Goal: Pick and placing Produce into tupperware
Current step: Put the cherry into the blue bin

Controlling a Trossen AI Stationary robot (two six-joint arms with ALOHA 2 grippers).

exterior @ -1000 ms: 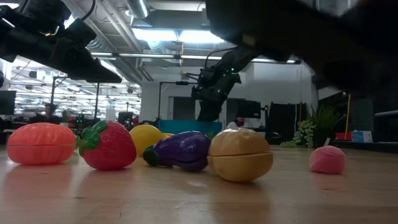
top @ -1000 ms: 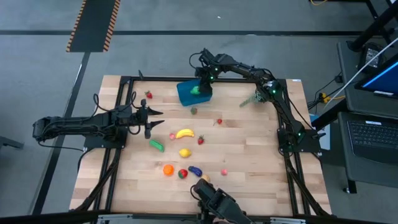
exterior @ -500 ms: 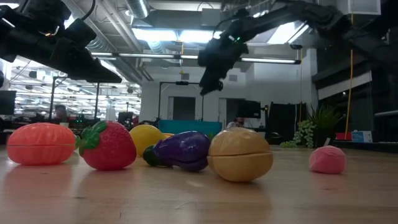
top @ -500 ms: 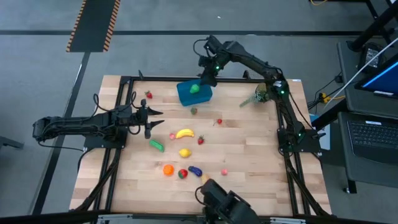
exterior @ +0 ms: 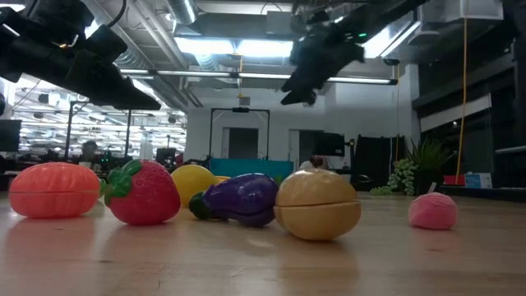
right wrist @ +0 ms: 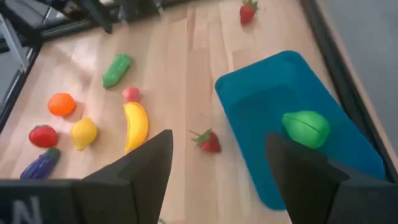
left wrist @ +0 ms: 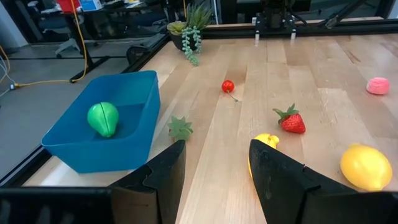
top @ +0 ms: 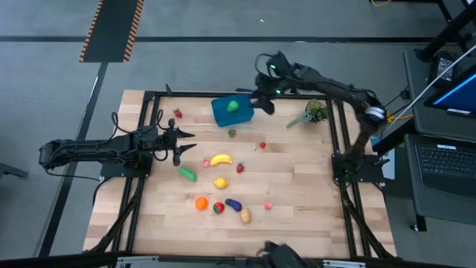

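The blue tupperware [top: 232,112] stands near the table's far edge with a green pepper [top: 233,106] lying on its floor [right wrist: 305,128]. My right gripper [top: 262,101] hangs open in the air just right of the box, high above the table [exterior: 302,80]. My left gripper [top: 183,143] waits open at the left, low over the wood. Loose produce rests on the table: a banana [top: 220,159], cucumber [top: 187,173], lemon [top: 221,182], orange [top: 201,202], eggplant [top: 233,204], potato [top: 245,215] and strawberries [top: 240,168].
A leafy plant sprig [top: 312,113] lies at the far right. A small strawberry, its green leaves turned up, and a cherry [top: 262,145] lie near the box. A pink piece [top: 268,205] sits toward the near edge. Black frame rails border the table.
My right gripper has risen from just over the tupperware and swung toward the table's right edge, tipping less steeply downward, its fingers still apart. The green pepper has stayed in the box.
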